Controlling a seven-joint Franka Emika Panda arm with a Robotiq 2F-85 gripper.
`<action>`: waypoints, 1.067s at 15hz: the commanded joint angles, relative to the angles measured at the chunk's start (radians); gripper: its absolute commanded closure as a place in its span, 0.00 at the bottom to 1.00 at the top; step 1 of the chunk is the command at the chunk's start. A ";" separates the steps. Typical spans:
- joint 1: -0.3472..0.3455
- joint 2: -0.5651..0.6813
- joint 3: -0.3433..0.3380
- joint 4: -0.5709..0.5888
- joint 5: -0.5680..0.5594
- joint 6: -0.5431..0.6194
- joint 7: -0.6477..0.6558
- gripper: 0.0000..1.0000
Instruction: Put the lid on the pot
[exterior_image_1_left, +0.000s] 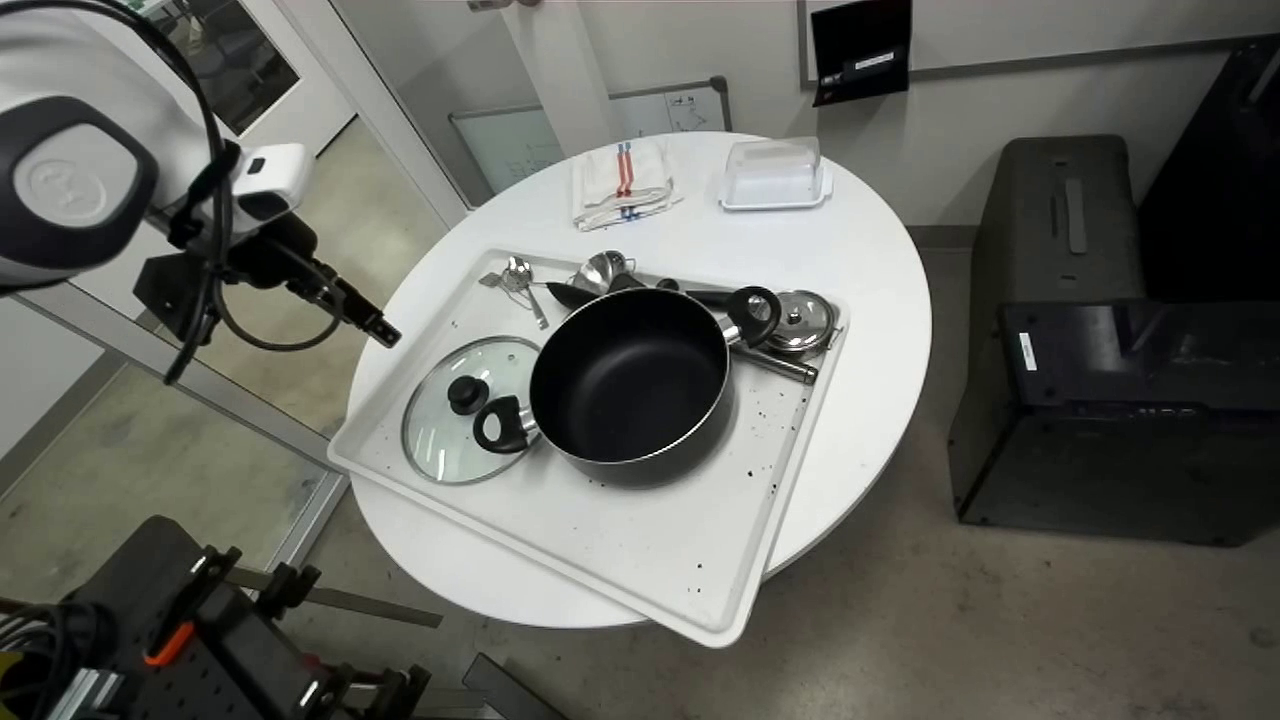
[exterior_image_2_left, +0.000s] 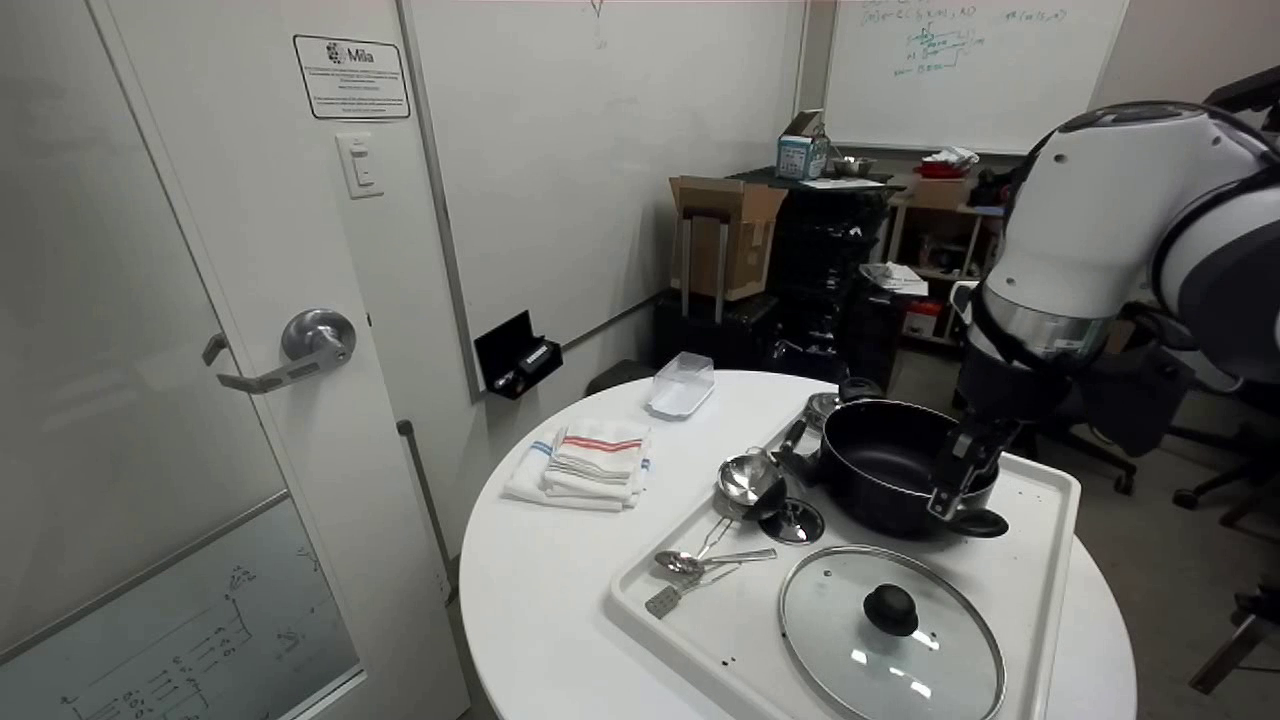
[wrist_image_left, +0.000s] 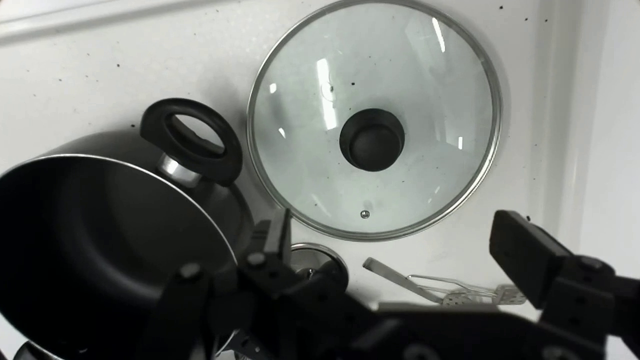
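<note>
In an exterior view I have a round white table (exterior_image_1_left: 862, 430) on a concrete floor (exterior_image_1_left: 1080, 620), bearing a white rimmed tray (exterior_image_1_left: 650, 530) whose near corner juts past the table's edge. Black cases (exterior_image_1_left: 1100, 440) stand apart from the table. The lid (exterior_image_1_left: 438, 425) lies on the tray, knob up; the pot (exterior_image_1_left: 630, 385) stands upright beside it, its dark inside showing, a pot handle (exterior_image_1_left: 514, 434) in front of part of the lid. Around the pot's far side crowd steel utensils (exterior_image_1_left: 519, 272) and a small covered metal pan (exterior_image_1_left: 800, 325); folded towels (exterior_image_1_left: 610, 185) and a clear-covered dish (exterior_image_1_left: 772, 180) sit on the table beyond the tray. My gripper (exterior_image_1_left: 384, 332) hangs in the air; I can't judge its opening from here.

In an exterior view I look past the table to whiteboards (exterior_image_2_left: 580, 150), a metal door handle (exterior_image_2_left: 318, 342) and a cardboard box (exterior_image_2_left: 750, 255). The arm (exterior_image_2_left: 1080, 240) and gripper block my sight of part of the pot. The lid lies flat, nearer this camera than the pot.

In the wrist view my gripper stands wide, fingers (wrist_image_left: 525, 257) well apart, the lid farther up the picture. A pot handle curls just beside the lid's rim; utensils lie near the rim too.
</note>
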 joint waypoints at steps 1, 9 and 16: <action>0.050 0.132 -0.041 0.096 0.047 0.033 -0.003 0.00; 0.103 0.337 -0.057 0.227 0.169 0.067 -0.024 0.00; 0.152 0.499 -0.103 0.326 0.224 0.121 -0.024 0.00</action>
